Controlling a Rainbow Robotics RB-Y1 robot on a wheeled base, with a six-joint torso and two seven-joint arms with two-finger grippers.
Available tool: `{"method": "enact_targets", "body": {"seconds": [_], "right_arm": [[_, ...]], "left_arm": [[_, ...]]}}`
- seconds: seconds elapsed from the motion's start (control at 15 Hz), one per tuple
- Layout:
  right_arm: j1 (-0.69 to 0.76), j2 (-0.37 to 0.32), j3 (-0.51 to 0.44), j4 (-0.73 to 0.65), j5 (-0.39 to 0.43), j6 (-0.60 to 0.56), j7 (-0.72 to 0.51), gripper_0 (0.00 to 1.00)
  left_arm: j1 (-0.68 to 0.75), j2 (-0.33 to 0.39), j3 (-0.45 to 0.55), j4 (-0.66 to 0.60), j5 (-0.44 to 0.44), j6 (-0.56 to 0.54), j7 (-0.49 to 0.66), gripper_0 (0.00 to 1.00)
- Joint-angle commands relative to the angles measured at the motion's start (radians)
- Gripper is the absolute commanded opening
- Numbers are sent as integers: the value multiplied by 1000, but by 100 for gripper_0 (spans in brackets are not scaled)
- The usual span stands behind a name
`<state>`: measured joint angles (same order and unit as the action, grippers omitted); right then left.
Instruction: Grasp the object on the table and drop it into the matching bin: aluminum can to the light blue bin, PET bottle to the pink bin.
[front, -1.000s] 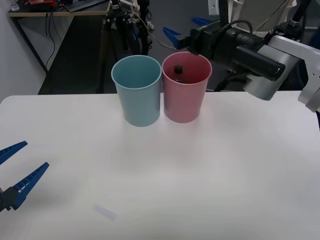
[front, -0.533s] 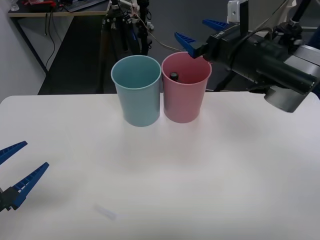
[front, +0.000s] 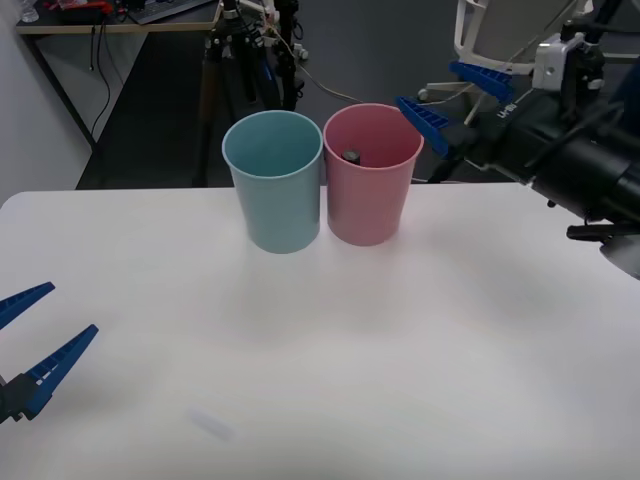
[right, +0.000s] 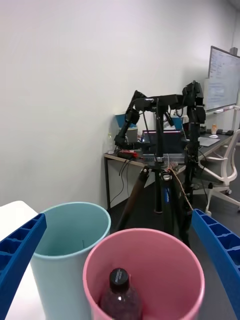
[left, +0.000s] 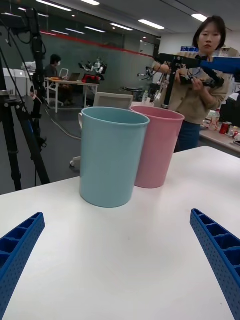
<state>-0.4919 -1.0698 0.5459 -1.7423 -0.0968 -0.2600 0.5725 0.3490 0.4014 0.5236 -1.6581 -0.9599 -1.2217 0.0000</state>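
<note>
The white table spreads before me, and at its far edge the light blue bin stands touching the pink bin. The PET bottle stands inside the pink one, dark cap up. I judge it light, thin-walled and slick, best pinched across the labelled body. My right gripper hangs raised just beside the pink rim, spread wide, empty. My left gripper waits raised at the near left, also spread, empty.
</note>
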Motion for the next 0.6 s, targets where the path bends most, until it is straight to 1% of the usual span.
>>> {"method": "enact_targets", "body": {"seconds": [0.07,0.13,0.2,0.47,0.53,0.6], "right_arm": [[136,-10,-81,-56,23,-31,4,100],[176,-10,-103,-68,46,-42,-2,100],[243,-9,-147,-88,88,-54,-5,100],[455,-4,-244,-134,132,-122,-13,100],[503,10,-274,-135,164,-143,-19,100],[555,39,-313,-135,210,-165,-26,100]], "left_arm": [[0,0,0,0,0,0,0,100],[0,0,0,0,0,0,0,100],[0,0,0,0,0,0,0,100],[0,0,0,0,0,0,0,100],[0,0,0,0,0,0,0,100],[0,0,0,0,0,0,0,100]]}}
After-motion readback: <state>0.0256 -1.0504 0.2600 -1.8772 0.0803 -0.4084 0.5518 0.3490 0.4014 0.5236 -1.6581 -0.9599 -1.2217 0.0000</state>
